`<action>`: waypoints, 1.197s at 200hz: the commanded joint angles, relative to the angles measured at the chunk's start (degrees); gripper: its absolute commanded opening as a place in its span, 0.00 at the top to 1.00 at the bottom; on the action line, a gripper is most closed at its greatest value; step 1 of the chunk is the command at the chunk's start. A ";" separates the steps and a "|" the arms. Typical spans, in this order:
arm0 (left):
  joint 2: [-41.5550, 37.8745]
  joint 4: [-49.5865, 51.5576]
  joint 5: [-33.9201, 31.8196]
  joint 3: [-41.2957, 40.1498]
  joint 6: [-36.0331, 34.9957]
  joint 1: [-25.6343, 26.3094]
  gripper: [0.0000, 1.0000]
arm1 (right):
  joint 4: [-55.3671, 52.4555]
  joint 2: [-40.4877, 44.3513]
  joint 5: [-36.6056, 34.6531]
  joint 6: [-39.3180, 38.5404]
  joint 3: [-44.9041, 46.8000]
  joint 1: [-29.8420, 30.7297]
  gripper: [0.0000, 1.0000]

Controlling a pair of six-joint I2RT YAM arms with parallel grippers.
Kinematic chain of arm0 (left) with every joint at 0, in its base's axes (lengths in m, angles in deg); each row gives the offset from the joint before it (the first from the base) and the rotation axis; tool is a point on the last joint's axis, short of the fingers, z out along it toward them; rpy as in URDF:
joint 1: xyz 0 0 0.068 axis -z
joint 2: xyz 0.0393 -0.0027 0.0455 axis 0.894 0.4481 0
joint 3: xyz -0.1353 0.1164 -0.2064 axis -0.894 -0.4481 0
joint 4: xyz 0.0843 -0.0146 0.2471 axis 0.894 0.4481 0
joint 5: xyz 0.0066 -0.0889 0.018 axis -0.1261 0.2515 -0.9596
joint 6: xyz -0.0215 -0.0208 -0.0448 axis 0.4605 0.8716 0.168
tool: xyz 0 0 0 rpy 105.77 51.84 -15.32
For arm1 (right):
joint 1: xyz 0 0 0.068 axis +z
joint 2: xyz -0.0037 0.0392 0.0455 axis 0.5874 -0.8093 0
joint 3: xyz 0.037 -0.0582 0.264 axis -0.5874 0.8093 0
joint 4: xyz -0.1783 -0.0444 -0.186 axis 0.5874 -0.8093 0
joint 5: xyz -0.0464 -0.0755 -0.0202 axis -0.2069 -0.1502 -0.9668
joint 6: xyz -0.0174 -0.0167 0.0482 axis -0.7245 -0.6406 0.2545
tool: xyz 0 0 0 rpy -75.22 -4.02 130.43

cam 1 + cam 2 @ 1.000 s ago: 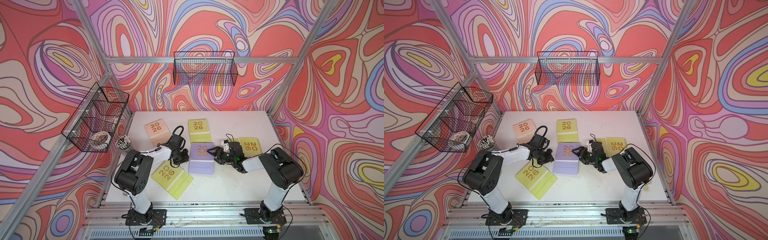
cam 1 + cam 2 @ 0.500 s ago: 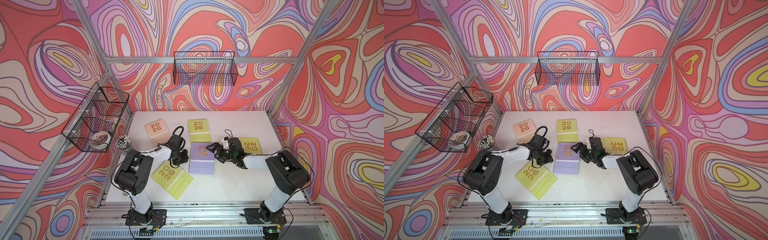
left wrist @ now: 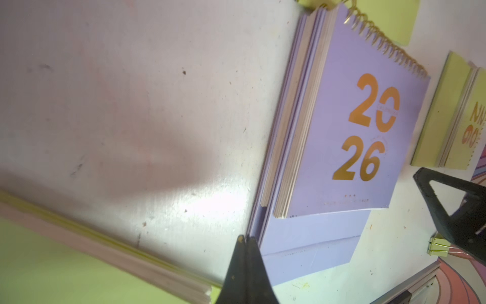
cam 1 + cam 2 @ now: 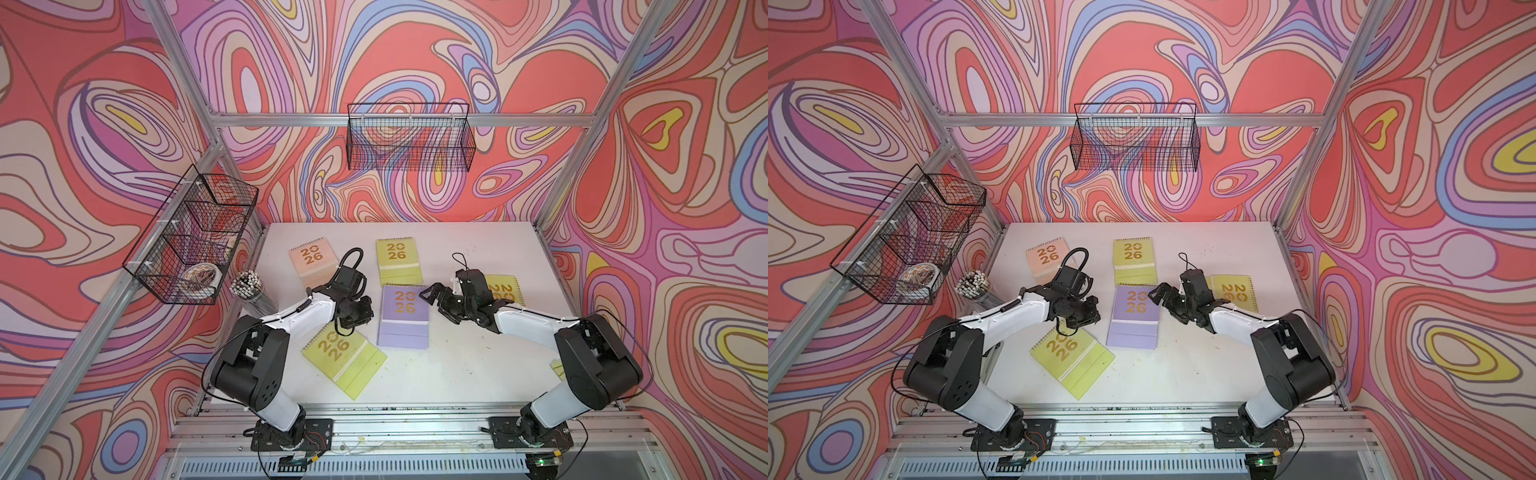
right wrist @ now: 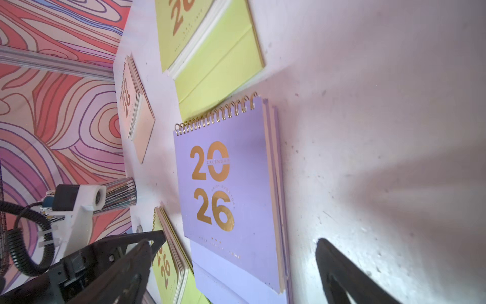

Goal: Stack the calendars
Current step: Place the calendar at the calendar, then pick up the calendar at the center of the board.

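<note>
While splayed, right hand (image 4: 437,305) beside lavender calendars (image 4: 404,309).

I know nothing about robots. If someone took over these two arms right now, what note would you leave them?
Left gripper: shut, empty, at the lavender stack's left edge.
Right gripper: open, empty, by that stack's right edge.
Done: two lavender calendars appear stacked mid-table, judging by the left wrist view.
Left: back lime calendar, front lime calendar, right lime calendar (partly hidden) and peach calendar lie singly; all four go onto the stack.
</note>
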 commanded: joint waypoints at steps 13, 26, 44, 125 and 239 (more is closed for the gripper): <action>-6.96 8.48 -5.73 -2.93 2.51 -0.36 1.00 | -10.24 2.85 -5.17 -7.38 -3.49 1.15 0.02; -9.36 11.35 -7.43 -3.98 3.81 -0.38 1.00 | -11.80 2.65 -5.54 -8.67 -4.80 2.01 0.02; -13.09 15.14 -10.35 -5.66 5.58 -0.38 1.00 | -13.49 1.29 -5.83 -9.93 -6.98 4.18 0.02; -31.09 30.63 -16.78 -13.02 15.05 -0.41 1.00 | -10.77 -10.88 -0.69 -11.50 -17.81 14.68 0.02; -39.36 35.46 -19.73 -21.29 25.09 -0.35 1.00 | -12.44 -27.63 7.22 -15.50 -32.52 19.45 0.03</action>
